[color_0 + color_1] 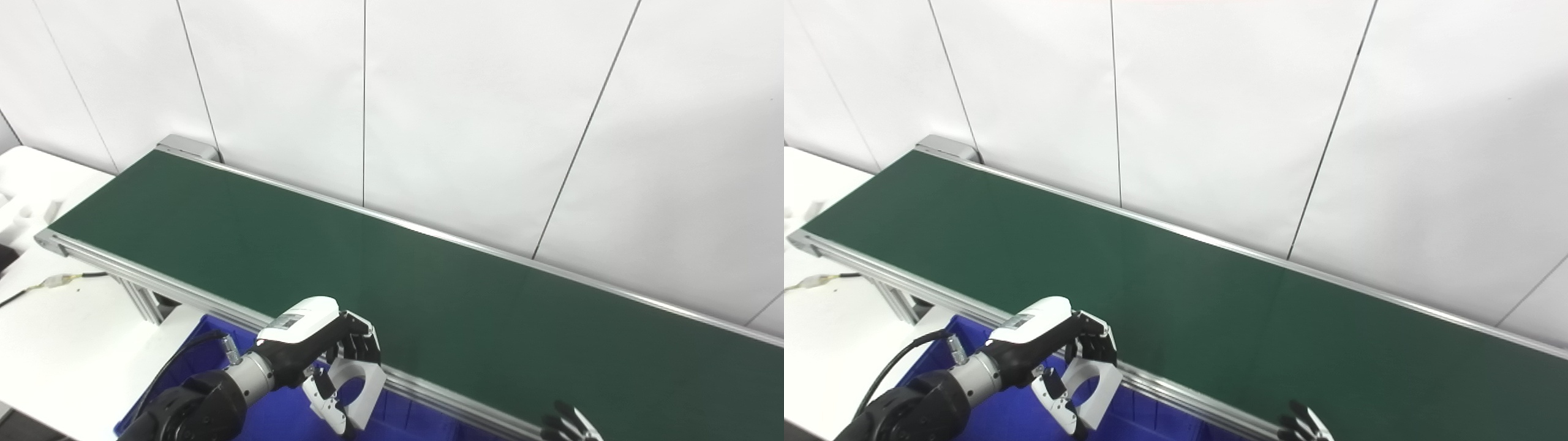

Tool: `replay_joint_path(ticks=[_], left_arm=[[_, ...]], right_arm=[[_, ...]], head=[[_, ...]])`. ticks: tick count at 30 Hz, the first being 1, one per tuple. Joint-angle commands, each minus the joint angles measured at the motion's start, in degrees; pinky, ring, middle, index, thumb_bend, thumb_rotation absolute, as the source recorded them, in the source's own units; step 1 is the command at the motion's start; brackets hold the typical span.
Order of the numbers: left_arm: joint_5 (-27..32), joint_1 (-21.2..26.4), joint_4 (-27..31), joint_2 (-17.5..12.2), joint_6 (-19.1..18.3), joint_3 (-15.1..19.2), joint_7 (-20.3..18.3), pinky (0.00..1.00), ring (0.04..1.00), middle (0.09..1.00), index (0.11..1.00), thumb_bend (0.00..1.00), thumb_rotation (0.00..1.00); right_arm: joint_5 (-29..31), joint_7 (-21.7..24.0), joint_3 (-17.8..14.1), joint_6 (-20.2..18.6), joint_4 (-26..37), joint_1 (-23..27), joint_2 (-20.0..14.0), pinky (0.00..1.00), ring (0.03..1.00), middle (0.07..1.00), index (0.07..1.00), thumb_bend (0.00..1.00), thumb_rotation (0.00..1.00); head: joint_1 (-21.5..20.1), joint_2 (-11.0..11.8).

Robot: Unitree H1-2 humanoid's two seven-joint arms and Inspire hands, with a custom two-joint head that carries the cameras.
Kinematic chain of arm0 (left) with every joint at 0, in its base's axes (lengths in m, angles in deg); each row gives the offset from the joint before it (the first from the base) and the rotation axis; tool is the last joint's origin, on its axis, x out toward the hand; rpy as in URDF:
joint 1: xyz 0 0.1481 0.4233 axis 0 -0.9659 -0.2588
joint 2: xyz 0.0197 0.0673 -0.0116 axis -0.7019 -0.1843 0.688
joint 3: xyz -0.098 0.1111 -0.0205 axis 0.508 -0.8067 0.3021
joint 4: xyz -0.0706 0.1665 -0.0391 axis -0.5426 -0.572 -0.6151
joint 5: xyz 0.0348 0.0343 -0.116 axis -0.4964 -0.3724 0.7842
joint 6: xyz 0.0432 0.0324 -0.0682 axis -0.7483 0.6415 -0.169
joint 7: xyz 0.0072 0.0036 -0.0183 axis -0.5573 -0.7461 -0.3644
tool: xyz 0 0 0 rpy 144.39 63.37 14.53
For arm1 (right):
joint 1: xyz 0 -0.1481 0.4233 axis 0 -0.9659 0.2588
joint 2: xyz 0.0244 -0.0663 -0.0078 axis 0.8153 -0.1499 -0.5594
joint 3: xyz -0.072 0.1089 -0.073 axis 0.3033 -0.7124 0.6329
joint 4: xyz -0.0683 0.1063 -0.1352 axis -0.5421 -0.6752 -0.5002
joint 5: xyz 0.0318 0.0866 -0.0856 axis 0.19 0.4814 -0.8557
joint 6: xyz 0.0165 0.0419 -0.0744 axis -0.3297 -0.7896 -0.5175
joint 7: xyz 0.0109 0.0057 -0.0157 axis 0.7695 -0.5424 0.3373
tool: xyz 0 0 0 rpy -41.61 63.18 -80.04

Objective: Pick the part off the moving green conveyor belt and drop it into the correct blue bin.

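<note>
**Part off the belt, drop still to come**

Green conveyor belt [392,269] first: long, slanting across the view, bare from end to end, nothing riding on it anywhere in shot. Pick stage looks done, then.

Below the near rail, blue bin [282,416], only partly in view at the bottom edge, interior mostly hidden behind the arm. Impossible to tell from here whether it is the correct bin, or what else lies inside.

White surface [67,343] off to the left, a thin cable [61,280] lying across it, no part in the action.

Now the left robot hand [334,352], in from the lower left, fingers curled tight around the part [355,392]: a white bracket-like piece with a round hole, hanging under the palm, just on the near side of the rail and above the bin's blue floor. Gripped, not released, not resting on anything visible.

Right robot hand [566,422], barely peeking over the bottom edge, only dark fingertips showing, splayed apart, holding nothing visible. Waiting, by the look of it.

Left to do, judging from this: let go over the bin.
</note>
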State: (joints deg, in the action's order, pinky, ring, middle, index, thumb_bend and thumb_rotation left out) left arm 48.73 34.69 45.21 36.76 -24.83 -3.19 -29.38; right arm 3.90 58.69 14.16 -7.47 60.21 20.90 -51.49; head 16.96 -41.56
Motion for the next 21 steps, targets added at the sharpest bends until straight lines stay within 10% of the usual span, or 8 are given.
replay_joint_path(ticks=[1,21], left_arm=[[1.4,-0.7,1.8,0.0,2.3,1.8,3.2,0.37,0.403,0.474,0.513,0.5,0.0],[2.2,-4.5,-1.6,0.7,3.0,5.0,6.7,0.37,0.413,0.466,0.509,0.5,0.0]], right_arm=[[0.8,0.2,-0.6,-0.1,2.1,0.4,-0.3,0.68,0.769,0.813,0.89,0.47,0.74],[5.4,2.5,-3.1,-3.7,4.9,1.4,-2.3,0.69,0.769,0.807,0.896,0.6,0.83]], head=[[0.0,0.0],[3.2,-8.3]])
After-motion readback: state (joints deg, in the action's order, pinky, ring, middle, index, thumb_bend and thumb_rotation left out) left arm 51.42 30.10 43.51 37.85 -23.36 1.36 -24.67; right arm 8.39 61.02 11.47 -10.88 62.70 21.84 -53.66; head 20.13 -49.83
